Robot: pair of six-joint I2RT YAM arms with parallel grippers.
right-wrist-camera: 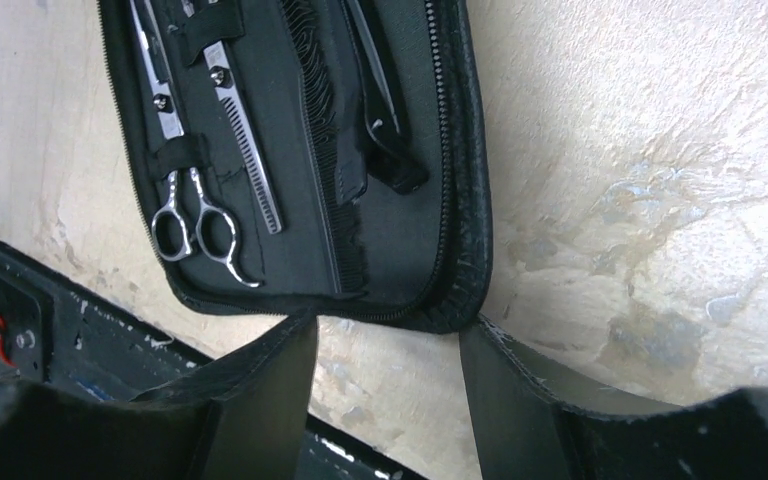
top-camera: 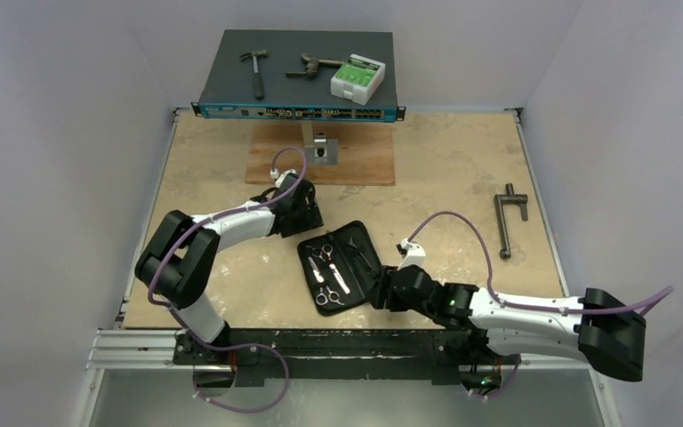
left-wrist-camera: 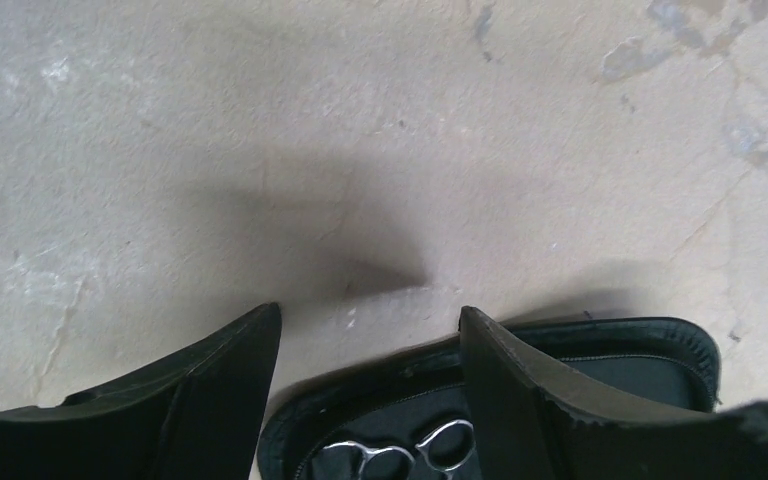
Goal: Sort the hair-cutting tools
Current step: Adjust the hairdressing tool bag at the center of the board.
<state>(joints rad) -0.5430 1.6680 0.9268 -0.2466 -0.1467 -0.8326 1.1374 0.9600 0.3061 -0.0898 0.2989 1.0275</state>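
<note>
A black zip case [top-camera: 342, 265] lies open in the middle of the table. In the right wrist view the case [right-wrist-camera: 460, 200] holds two silver scissors [right-wrist-camera: 185, 215], one with a toothed blade [right-wrist-camera: 250, 160], strapped in its left half. Beside them lie a black comb [right-wrist-camera: 325, 150] and a thin black clip [right-wrist-camera: 385, 110]. My right gripper [right-wrist-camera: 388, 330] is open and empty, its fingertips just short of the case's near edge. My left gripper [left-wrist-camera: 365, 322] is open and empty above the bare table at the case's [left-wrist-camera: 610, 345] far corner. The scissor rings [left-wrist-camera: 422, 450] show between its fingers.
At the back a flat dark box [top-camera: 298, 98] carries a hammer [top-camera: 253, 71], a rusty tool [top-camera: 313, 65] and a white-green packet [top-camera: 357, 78]. A wooden board [top-camera: 356, 160] lies in front of it. A grey T-shaped bar [top-camera: 509, 221] rests at the right.
</note>
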